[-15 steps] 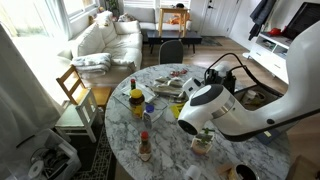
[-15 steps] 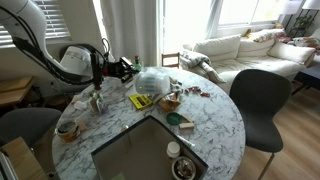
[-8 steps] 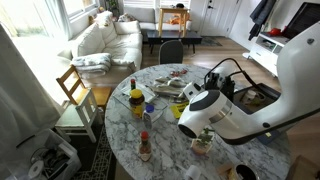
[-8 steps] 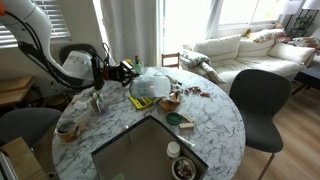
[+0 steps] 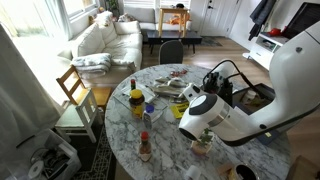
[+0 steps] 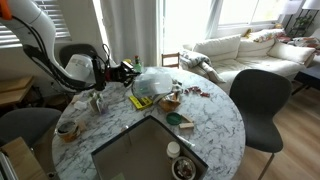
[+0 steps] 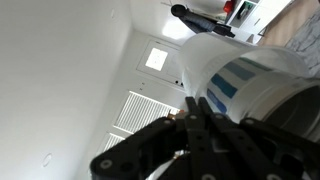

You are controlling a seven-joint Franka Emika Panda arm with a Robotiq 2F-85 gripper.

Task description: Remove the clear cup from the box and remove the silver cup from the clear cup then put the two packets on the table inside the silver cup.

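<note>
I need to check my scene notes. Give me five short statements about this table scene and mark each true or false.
1. The table has a round marble top. True.
2. The gripper is wide open. False: its jaws are shut.
3. A dark chair stands at the table. True.
4. The yellow packet lies inside the box. False: it lies on the table, outside the box.
5. The sofa is black. False: it is off-white.
</note>
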